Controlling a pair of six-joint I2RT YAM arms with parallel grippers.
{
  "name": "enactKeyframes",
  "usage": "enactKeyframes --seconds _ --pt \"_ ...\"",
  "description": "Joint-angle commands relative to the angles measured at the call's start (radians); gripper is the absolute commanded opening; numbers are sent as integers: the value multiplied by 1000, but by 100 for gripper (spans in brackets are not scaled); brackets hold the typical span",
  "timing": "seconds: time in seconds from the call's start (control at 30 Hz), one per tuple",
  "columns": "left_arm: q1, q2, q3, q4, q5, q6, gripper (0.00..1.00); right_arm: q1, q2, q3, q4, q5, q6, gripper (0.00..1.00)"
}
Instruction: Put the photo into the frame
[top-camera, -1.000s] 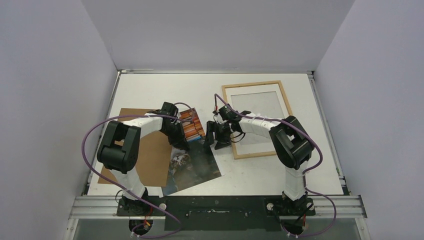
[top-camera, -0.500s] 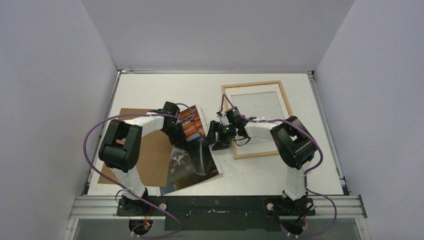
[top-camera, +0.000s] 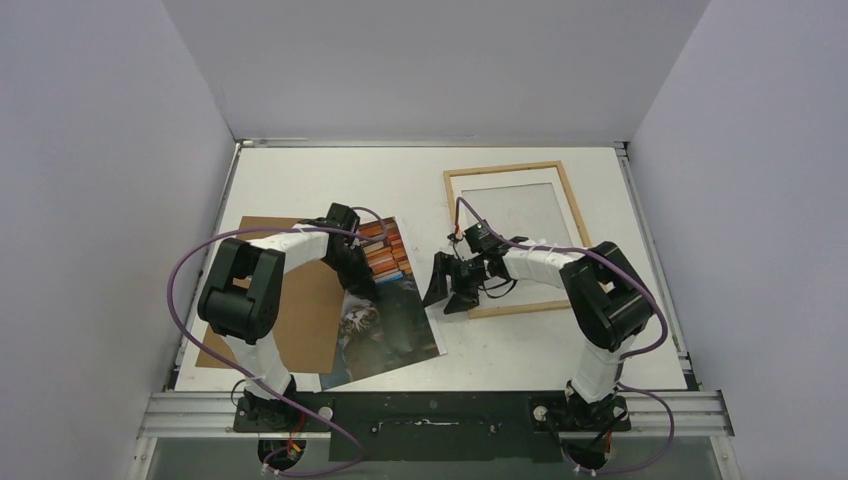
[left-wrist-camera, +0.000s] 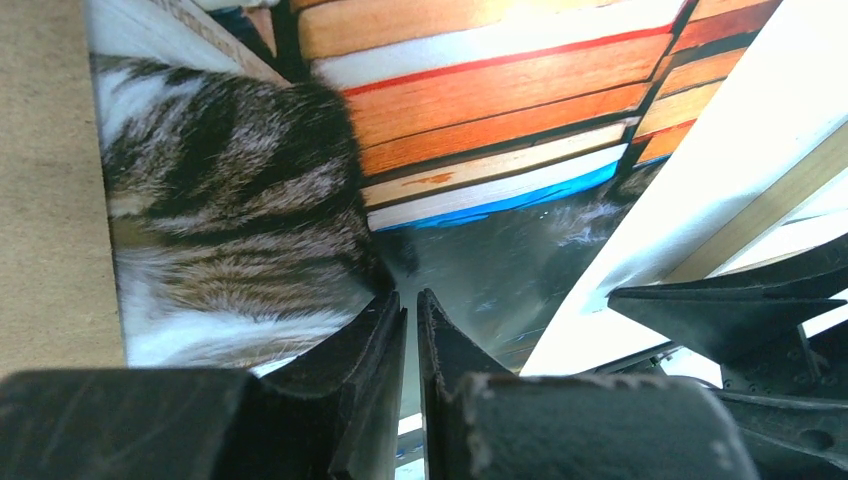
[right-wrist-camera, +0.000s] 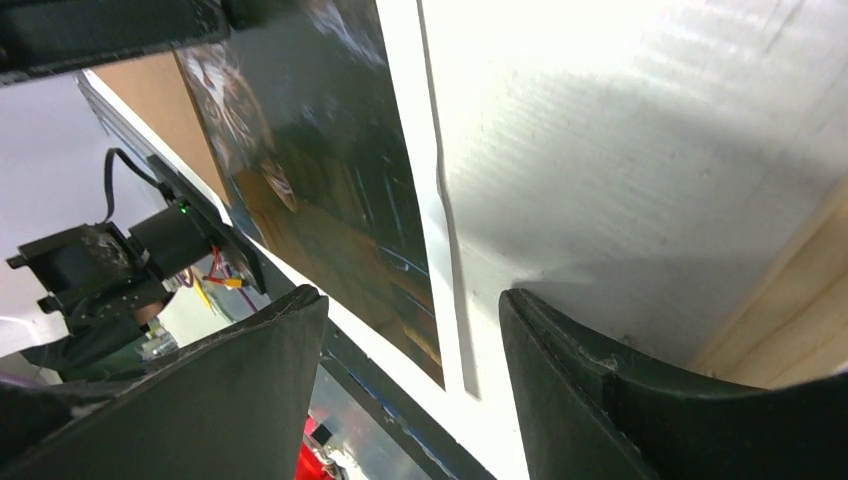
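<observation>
The photo (top-camera: 395, 325) lies flat on the worktop (top-camera: 520, 345) just left of the frame (top-camera: 505, 168), so the wide-spread right tool (right-wrist-camera: 412, 297) should probably scoop under its edge while the almost-closed left tool (left-wrist-camera: 411, 300) steadies it from above.

We shot the table (top-camera: 320, 180) from high behind, looking down; both wrist views sat close, low, probably sharing the photo (left-wrist-camera: 450, 100) edge.

Left arm (top-camera: 240, 295) arches up from its base, forearm reaching toward two o'clock, left gripper (left-wrist-camera: 410, 300) tipped downward, jaws almost together. Right arm (top-camera: 600, 300) folds toward nine o'clock, right gripper (top-camera: 447, 288) low, jaws spread wide.
</observation>
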Motion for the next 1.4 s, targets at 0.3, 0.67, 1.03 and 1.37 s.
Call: enactKeyframes --seconds 0.3,0.67,1.03,1.37 --pt "-62 -130 -60 12 24 71 10 73 -54 -96 -98 73 -21 61" --pt "-153 -187 -161 -6 -41 -3 10 129 -134 -208 -99 93 21 62" --pt "-163 -180 -219 15 -64 -28 10 176 -111 -307 325 112 236 60" --pt "-164 -200 -197 -6 -79 -14 10 167 -100 -282 359 159 247 30"
